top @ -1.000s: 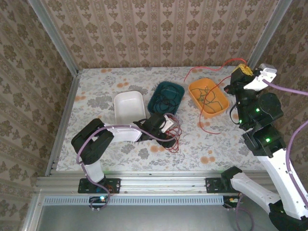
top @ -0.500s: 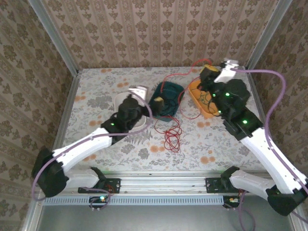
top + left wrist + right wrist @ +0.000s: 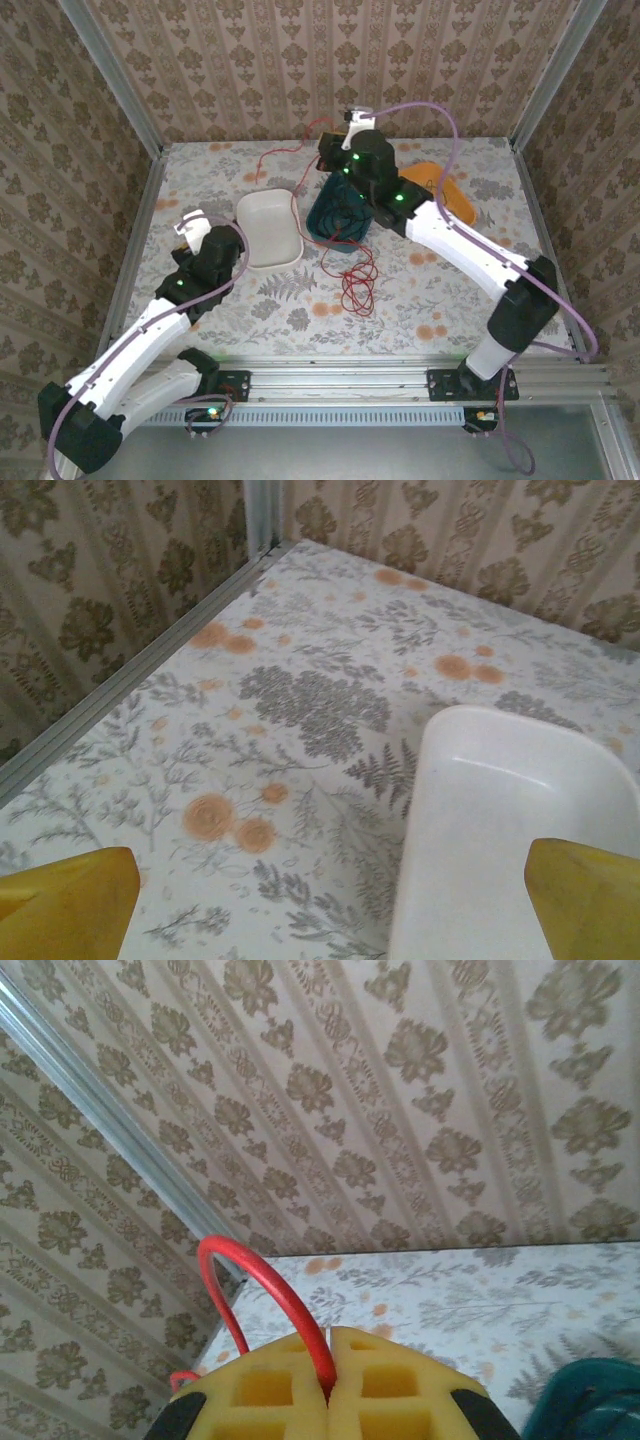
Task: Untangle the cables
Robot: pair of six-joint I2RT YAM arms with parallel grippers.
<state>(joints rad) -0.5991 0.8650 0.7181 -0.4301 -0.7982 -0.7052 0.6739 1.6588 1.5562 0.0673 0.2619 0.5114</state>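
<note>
A red cable (image 3: 268, 1285) loops up out of my right gripper (image 3: 328, 1385), whose yellow pads are shut on it. From above, that gripper (image 3: 338, 142) hangs at the back of the table behind the teal tray (image 3: 322, 222). The red cable (image 3: 357, 287) runs from there down across the tray to a loose coil on the table in front of it. Dark cables (image 3: 345, 212) lie tangled inside the teal tray. My left gripper (image 3: 188, 228) hangs raised to the left of the white tray (image 3: 270, 228). It is open (image 3: 325, 920), with bare table between its yellow fingertips (image 3: 65, 900).
The empty white tray (image 3: 510, 830) lies just right of my left fingers. An orange tray (image 3: 452, 192) sits at the back right, partly behind my right arm. Patterned walls and metal rails (image 3: 130, 270) close in the table on three sides.
My right arm swung left from the orange tray to behind the teal tray, drawing the red cable with it. My left arm pulled back leftward from the teal tray to beside the white tray.
</note>
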